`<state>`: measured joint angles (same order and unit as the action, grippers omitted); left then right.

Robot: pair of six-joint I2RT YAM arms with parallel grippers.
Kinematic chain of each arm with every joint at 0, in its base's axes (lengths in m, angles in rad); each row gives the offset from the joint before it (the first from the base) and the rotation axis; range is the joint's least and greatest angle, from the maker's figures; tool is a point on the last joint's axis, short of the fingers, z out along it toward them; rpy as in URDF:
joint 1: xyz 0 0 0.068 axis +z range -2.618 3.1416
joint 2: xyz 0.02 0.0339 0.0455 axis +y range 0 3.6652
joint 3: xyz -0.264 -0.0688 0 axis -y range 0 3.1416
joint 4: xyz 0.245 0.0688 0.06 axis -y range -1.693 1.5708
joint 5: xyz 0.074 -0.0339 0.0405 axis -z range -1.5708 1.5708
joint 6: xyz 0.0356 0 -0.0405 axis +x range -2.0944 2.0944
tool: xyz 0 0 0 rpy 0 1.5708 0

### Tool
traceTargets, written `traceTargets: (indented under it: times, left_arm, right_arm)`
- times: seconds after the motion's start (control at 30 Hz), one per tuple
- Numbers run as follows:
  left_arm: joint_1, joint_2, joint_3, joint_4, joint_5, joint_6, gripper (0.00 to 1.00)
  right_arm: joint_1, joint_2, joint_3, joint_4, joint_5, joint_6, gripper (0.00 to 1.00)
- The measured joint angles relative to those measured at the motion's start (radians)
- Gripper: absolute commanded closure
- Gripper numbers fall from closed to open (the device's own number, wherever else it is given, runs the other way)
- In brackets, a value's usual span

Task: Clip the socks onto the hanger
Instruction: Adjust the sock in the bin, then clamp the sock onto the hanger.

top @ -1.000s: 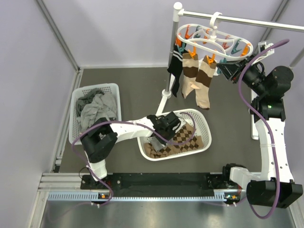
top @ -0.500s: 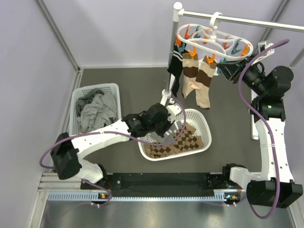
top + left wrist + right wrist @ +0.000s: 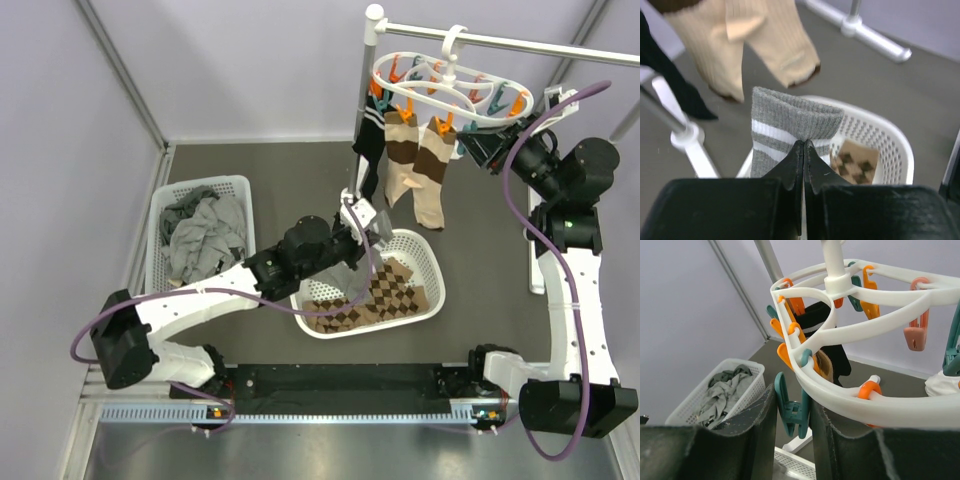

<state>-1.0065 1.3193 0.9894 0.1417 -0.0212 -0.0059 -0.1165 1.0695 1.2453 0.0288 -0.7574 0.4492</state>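
Here, the left gripper [image 3: 804, 149] is pinching its jaws fully together on the cuff of a grey ribbed sock with two white stripes [image 3: 790, 122], which is dangling beneath it. Just below and beyond, a white mesh plastic basket [image 3: 890, 145] is sitting on the dark grey surface [image 3: 900, 90] and holding a brown diamond-patterned cloth [image 3: 855, 162]. In the overhead view this gripper is hovering over the far rim of that basket, next to the foot of the white metal stand [image 3: 369, 50]. Above it, two tan socks with dark brown bands [image 3: 432, 165] and one long black sock [image 3: 367, 150] are hanging side by side from orange pegs on the white plastic oval hanger [image 3: 910, 412], whose hook is resting over a white horizontal rail [image 3: 540, 42].

Over on the right, the right gripper [image 3: 793, 412] is clamping a teal plastic peg [image 3: 785, 405] at the near edge of the hanger's outer ring, with one finger pressing on each side of it. Other orange, teal and pink pegs are hanging around both rings. Far to the left, a second white mesh basket [image 3: 165, 200] is holding a heap of grey garments [image 3: 200, 230]
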Motion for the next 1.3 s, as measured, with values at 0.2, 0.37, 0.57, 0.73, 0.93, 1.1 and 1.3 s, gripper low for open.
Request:
traceTargets:
  times: [0.2,0.37,0.57,0.73,0.93,1.1,1.3]
  left_arm:
    - [0.000,0.134,0.077,0.206,0.033,0.053,1.00]
    - [0.000,0.246,0.151,0.338,0.040,0.090,1.00]
    - [0.001,0.360,0.278,0.454,0.043,0.132,1.00]
    - [0.001,0.415,0.359,0.514,0.043,0.142,1.00]
    - [0.001,0.459,0.425,0.548,0.051,0.142,1.00]
    - [0.001,0.473,0.443,0.553,0.055,0.139,1.00]
    - [0.001,0.474,0.452,0.559,0.055,0.137,1.00]
  right_arm:
    - [0.000,0.004,0.014,-0.018,0.003,0.000,1.00]
    - [0.000,0.007,0.032,-0.039,0.008,0.000,1.00]
    - [0.000,0.014,0.047,-0.055,0.014,-0.001,1.00]
    - [0.000,0.016,0.053,-0.060,0.016,-0.001,1.00]
    - [0.000,0.021,0.053,-0.060,0.015,-0.002,1.00]
    - [0.000,0.021,0.053,-0.060,0.015,-0.002,1.00]
    - [0.000,0.021,0.053,-0.060,0.015,-0.003,1.00]
